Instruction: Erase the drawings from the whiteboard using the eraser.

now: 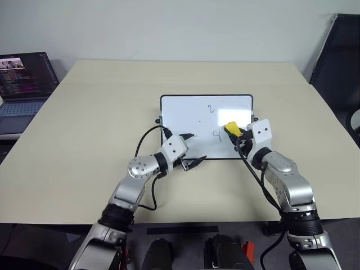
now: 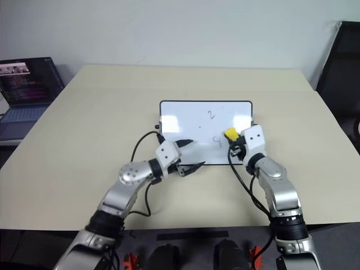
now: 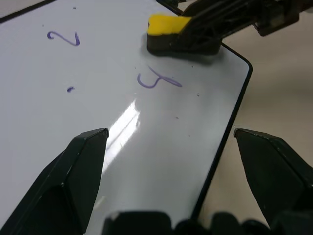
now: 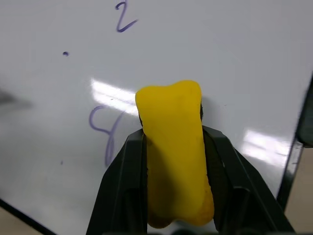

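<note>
Gripping: the right gripper (image 4: 173,147) has its jaws pinched tight on the eraser (image 4: 173,156), one black finger (image 4: 122,186) against each long side, squeezing the yellow block into a waist.
Eraser: sits between the right jaws, its dark side facing the whiteboard (image 1: 185,121); whether it touches the surface cannot be told.
Left gripper (image 1: 190,151): jaws spread wide, holding nothing, straddling the whiteboard's near edge, one finger (image 3: 78,166) over the white surface and the other over the worktop (image 1: 84,129).
Drawings (image 3: 110,61): a "4"-like loop (image 4: 105,132) lies just beside the right jaws; a "2"-like curl (image 4: 124,19) and a dot (image 4: 65,54) lie beyond them.
Whiteboard: flat on the worktop, under both jaws.
Laptop (image 1: 22,90): well apart from the left jaws, off the worktop's edge.
</note>
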`<control>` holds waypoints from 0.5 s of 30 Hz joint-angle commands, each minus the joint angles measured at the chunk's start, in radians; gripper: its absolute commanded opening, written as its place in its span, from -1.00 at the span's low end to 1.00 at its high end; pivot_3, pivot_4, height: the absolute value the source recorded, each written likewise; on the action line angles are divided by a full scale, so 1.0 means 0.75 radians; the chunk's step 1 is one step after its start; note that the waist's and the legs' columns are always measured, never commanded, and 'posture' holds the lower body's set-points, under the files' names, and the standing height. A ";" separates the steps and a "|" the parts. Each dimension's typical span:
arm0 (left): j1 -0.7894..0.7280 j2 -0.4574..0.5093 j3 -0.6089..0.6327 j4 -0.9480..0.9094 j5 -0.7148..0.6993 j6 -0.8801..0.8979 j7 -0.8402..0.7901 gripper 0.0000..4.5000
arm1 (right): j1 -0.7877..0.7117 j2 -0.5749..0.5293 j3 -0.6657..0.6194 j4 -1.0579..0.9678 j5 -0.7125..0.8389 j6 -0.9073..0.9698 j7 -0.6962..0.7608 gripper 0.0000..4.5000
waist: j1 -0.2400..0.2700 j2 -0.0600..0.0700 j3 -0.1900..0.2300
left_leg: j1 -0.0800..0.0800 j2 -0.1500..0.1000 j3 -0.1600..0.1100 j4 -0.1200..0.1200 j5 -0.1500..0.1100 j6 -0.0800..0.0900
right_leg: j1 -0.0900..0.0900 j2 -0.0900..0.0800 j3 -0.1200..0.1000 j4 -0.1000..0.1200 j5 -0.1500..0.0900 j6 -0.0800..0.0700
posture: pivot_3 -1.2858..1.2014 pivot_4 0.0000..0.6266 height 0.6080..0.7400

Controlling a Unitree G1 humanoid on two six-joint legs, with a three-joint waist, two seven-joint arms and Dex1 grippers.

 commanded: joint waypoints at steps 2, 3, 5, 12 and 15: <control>0.094 -0.001 0.031 -0.183 0.001 0.053 0.074 1.00 | 0.047 0.016 -0.035 -0.130 0.038 -0.064 0.001 -0.47 | 0.001 0.000 0.000 | -0.001 0.000 0.000 -0.001 0.000 0.000 | 0.000 0.000 0.000 -0.001 0.000 0.000 | 0.03 -0.52 1.00; 0.108 0.002 0.030 -0.194 0.009 0.057 0.086 1.00 | 0.055 0.024 -0.033 -0.141 0.041 -0.072 -0.001 -0.47 | 0.001 0.000 0.000 | 0.000 0.000 0.000 -0.001 0.000 0.000 | 0.000 0.000 0.001 -0.001 0.000 0.000 | 0.03 -0.52 1.00; 0.114 -0.010 0.036 -0.197 0.018 0.064 0.123 1.00 | 0.052 0.050 -0.012 -0.141 0.033 -0.082 -0.012 -0.47 | 0.001 0.000 0.000 | 0.000 0.000 0.000 -0.002 0.000 0.000 | -0.001 0.000 0.000 -0.001 0.000 0.000 | 0.03 -0.52 1.00; 0.085 -0.034 0.010 -0.186 0.040 0.076 0.162 1.00 | -0.070 0.101 0.081 0.034 -0.083 -0.098 -0.074 -0.47 | 0.000 0.000 0.000 | 0.001 0.000 0.000 0.000 0.000 0.000 | -0.001 0.000 0.000 0.001 0.000 0.000 | 0.03 -0.52 1.00; 0.081 -0.029 0.011 -0.185 0.038 0.075 0.159 1.00 | -0.118 0.087 0.112 0.124 -0.137 -0.085 -0.091 -0.47 | 0.000 0.000 0.000 | 0.000 0.000 0.000 -0.001 0.000 0.000 | -0.001 0.000 0.000 -0.001 0.000 0.000 | 0.03 -0.52 1.00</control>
